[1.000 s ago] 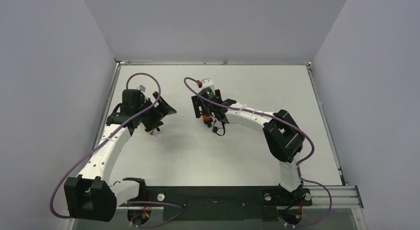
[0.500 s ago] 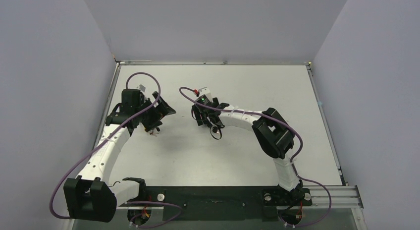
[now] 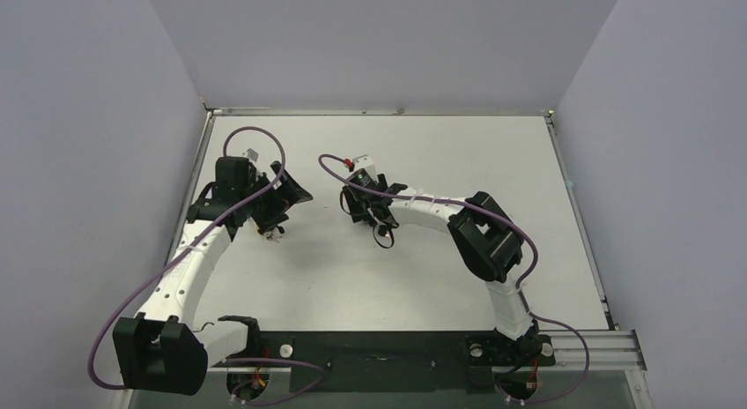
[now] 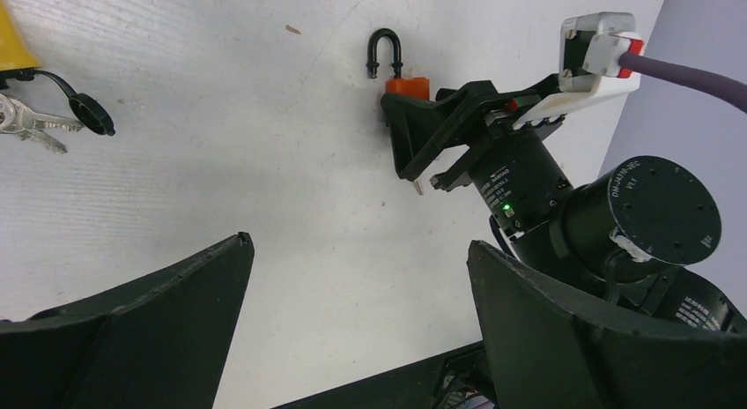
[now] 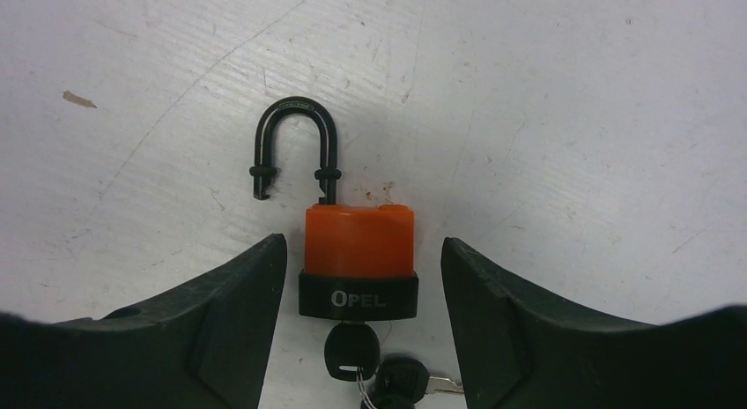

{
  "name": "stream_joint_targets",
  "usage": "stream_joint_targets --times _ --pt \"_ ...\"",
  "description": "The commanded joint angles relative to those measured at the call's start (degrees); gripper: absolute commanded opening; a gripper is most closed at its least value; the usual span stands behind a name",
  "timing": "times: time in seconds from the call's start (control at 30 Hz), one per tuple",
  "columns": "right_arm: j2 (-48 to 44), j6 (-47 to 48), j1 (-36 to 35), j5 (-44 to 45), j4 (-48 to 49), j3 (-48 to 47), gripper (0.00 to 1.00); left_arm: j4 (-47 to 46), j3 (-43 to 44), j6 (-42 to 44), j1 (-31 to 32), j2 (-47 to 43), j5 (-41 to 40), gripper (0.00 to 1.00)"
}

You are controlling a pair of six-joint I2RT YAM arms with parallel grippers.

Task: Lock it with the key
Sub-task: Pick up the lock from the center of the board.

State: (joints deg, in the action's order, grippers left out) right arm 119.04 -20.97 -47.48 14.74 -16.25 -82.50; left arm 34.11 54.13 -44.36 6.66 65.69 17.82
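Astride the orange Opel padlock [image 5: 359,259], shackle [image 5: 295,149] sprung and key [image 5: 351,352] seated in its base, right gripper [image 5: 361,246] stands open, best closed squarely on both flanks; left gripper [image 4: 359,246] open, well apart from it.

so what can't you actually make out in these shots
- right wrist view: the key in the padlock and the bunch hanging from it are cut off by the bottom edge, so how far the key is turned can't be told
- top view: the padlock is mostly hidden under the right hand and too small to read
- left wrist view: a yellow thing is cut off by the left edge, so it can't be identified
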Motion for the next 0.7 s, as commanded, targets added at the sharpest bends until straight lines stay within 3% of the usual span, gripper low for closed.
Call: stream_joint_targets --times 0.0,0.23,0.37,0.47,0.5,0.67 --pt "1.74 -0.55 -0.59 0.34 2.43 0.24 0.61 -0.61 3.55 0.59 -0.48 -0.25 -0.48 0.91" --pt "1.77 -1.14 -0.5 -0.93 3.75 1.64 0.58 -0.43 4.24 0.35 -0.44 0.01 -0.78 0.91" --pt "0.89 -1.77 -0.41 -0.74 3.93 2.41 0.37 -0.66 4.36 0.44 -0.46 0.21 -0.92 0.91" --pt "-4.49 -2.08 0.45 -1.58 4.22 4.0 0.08 -1.92 4.34 0.94 -0.4 0.62 -0.29 0.9" --pt "-5.78 -2.02 0.72 -2.42 4.17 4.76 0.03 -2.97 4.24 1.12 -0.41 0.69 0.0 0.9" --pt "-18.91 0.66 2.65 -8.3 3.56 8.42 0.0 -7.14 5.42 3.28 0.87 2.31 5.35 0.87"
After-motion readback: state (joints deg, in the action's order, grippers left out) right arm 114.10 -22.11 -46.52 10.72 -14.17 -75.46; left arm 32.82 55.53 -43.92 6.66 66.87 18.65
